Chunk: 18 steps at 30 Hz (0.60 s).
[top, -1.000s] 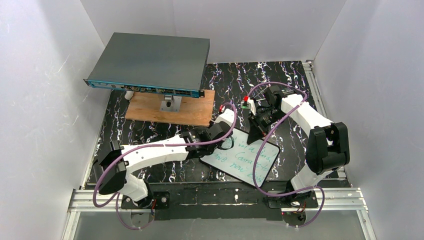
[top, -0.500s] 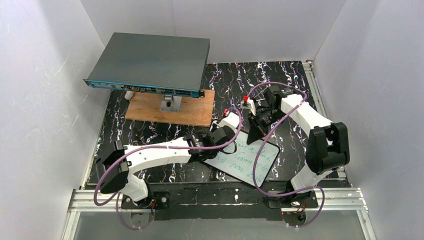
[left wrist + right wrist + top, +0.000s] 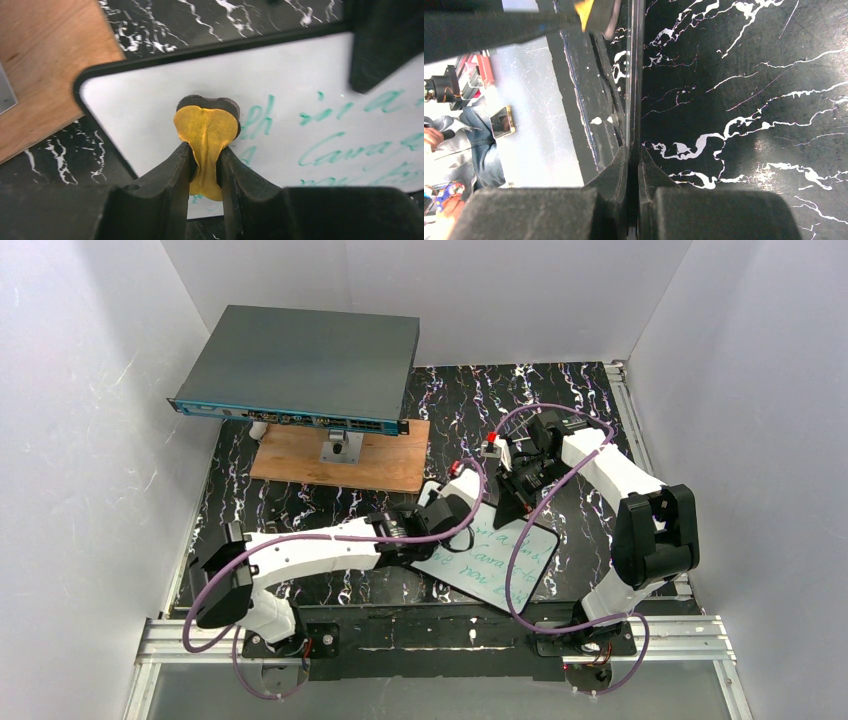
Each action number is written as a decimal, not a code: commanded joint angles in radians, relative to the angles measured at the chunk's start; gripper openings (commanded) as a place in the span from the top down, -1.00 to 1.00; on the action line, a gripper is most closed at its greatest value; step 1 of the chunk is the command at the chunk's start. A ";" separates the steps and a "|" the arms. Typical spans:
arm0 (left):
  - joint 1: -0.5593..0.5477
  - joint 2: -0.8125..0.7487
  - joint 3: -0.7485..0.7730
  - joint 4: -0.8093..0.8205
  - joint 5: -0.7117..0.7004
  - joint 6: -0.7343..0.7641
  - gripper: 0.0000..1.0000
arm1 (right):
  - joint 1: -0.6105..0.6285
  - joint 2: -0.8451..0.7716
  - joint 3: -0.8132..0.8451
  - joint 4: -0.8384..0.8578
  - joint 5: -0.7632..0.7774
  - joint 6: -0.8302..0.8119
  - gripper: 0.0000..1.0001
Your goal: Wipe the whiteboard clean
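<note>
The whiteboard (image 3: 492, 562) lies tilted on the black marbled table, with green handwriting (image 3: 345, 145) on it. My left gripper (image 3: 446, 504) is over the board's far left corner. In the left wrist view the left gripper (image 3: 205, 152) is shut on a yellow eraser pad (image 3: 206, 125) with a dark underside, and the pad presses on the white surface (image 3: 150, 100). My right gripper (image 3: 508, 506) is at the board's far edge. In the right wrist view the right gripper (image 3: 634, 150) is shut on the thin board edge (image 3: 634, 75), seen edge-on.
A large grey flat box (image 3: 300, 365) with a blue front edge stands at the back left on a stand over a brown wooden plank (image 3: 340, 458). White walls close in the left, back and right sides. The metal rail (image 3: 440, 635) with both arm bases runs along the near edge.
My left gripper has moved to the right with the yellow pad, further onto the board's far left corner. The right arm and the board have not visibly moved.
</note>
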<state>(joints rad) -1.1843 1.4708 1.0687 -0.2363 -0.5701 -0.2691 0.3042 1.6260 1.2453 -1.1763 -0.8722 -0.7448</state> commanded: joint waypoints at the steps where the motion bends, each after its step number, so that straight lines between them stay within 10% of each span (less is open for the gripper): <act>1: -0.043 0.040 0.041 -0.002 0.021 -0.004 1.00 | 0.006 -0.013 0.000 0.032 -0.035 -0.050 0.97; 7: -0.029 0.083 0.076 -0.107 -0.168 -0.015 1.00 | 0.006 -0.014 0.001 0.029 -0.037 -0.051 0.97; 18: 0.046 0.028 0.046 -0.094 -0.100 -0.029 1.00 | 0.006 -0.014 0.002 0.029 -0.038 -0.052 0.97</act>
<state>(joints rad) -1.1538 1.5322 1.1149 -0.3168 -0.6544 -0.2878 0.3016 1.6260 1.2449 -1.1683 -0.8669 -0.7254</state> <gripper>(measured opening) 0.235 0.084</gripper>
